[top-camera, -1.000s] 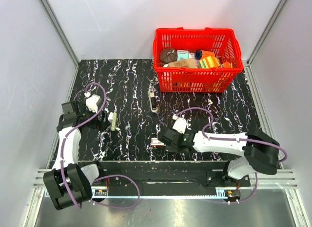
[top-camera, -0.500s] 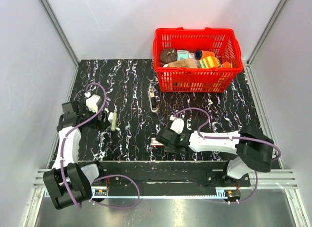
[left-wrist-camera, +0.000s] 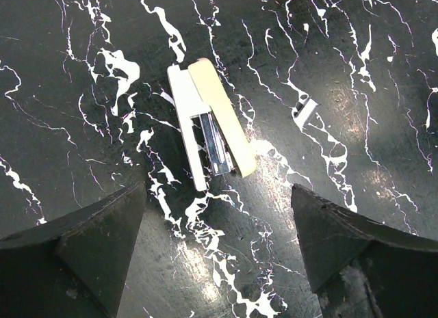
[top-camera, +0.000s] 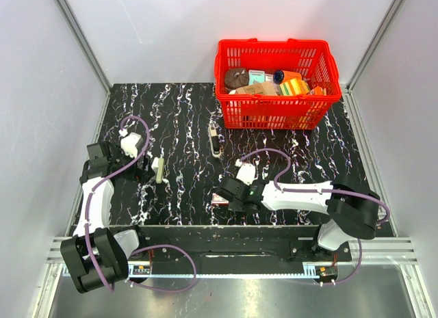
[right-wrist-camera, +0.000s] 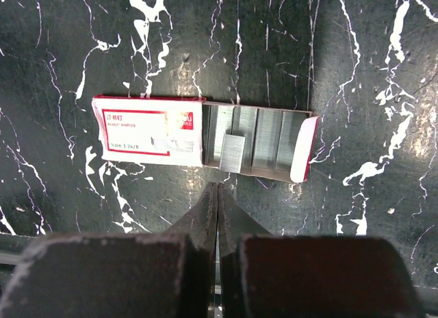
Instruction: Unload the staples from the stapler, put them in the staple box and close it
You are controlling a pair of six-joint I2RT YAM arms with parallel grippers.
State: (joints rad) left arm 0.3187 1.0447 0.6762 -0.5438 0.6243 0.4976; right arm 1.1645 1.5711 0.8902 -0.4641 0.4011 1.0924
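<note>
The cream and white stapler [left-wrist-camera: 209, 126] lies hinged open on the black marble table, its metal staple channel showing. In the top view the stapler [top-camera: 159, 169] is just right of my left gripper [top-camera: 142, 171]. My left gripper [left-wrist-camera: 219, 249] is open and empty, hovering just short of the stapler. A short staple strip [left-wrist-camera: 306, 113] lies on the table to its right. My right gripper [right-wrist-camera: 217, 189] is shut and empty, tips just short of a red and white staple box [right-wrist-camera: 150, 132]. The box's drawer [right-wrist-camera: 274, 147] is slid open, with a staple strip [right-wrist-camera: 233, 152] lying in it.
A red basket [top-camera: 277, 113] with several items stands at the back right. A small black and white object [top-camera: 215, 139] lies mid-table. The staple box [top-camera: 220, 199] sits close to the table's near edge.
My right gripper has moved left, closer over the staple box. The left arm and the stapler have not moved.
</note>
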